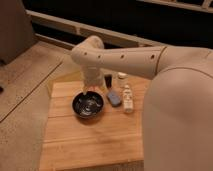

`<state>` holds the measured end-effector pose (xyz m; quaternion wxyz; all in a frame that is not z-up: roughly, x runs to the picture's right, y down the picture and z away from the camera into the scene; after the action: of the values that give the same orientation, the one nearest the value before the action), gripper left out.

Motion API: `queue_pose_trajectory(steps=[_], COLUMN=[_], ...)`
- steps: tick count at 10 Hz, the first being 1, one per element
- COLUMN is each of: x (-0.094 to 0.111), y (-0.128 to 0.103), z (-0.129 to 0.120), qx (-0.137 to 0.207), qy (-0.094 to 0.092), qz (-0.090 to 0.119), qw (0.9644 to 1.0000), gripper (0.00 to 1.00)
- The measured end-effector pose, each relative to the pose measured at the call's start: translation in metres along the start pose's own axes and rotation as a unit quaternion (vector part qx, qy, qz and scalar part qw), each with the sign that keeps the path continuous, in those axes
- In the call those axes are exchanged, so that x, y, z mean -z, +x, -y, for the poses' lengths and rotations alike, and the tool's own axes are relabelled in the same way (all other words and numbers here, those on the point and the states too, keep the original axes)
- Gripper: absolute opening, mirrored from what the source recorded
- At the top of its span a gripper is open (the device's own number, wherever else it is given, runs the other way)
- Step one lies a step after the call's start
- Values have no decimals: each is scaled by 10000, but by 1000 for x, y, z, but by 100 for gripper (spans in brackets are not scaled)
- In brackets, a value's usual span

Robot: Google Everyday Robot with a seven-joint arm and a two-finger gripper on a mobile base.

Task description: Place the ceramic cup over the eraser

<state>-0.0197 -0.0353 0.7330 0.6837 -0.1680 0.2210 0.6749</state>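
The ceramic cup [121, 76] is a small off-white cup at the far side of the wooden table [90, 142], just right of the eraser. The eraser [108, 80] is a small dark upright block, in full view just below my arm. My gripper [91, 89] hangs below my wrist, left of the eraser and over the far rim of the black bowl [88, 105]. My forearm leaves most of it in view. I see nothing held in it.
A flat grey-blue rounded object [114, 98] lies right of the bowl. A small clear plastic bottle [128, 98] stands next to it. My large arm [150, 60] covers the right side of the table. Speckled floor [25, 85] lies to the left.
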Motion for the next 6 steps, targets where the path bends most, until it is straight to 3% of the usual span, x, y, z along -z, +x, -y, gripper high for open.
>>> queue_pose_trajectory(steps=[2,4,5,6], x=[24,38,42,46], y=[-50,-87,-102,-116], z=[23,50,57,58], qx=[322,783,1074,1335], qy=[176,512,569,502], qz=[381,545,624,745], qw=[9986,9941,9906,9870], gripper=[65,65,65,65])
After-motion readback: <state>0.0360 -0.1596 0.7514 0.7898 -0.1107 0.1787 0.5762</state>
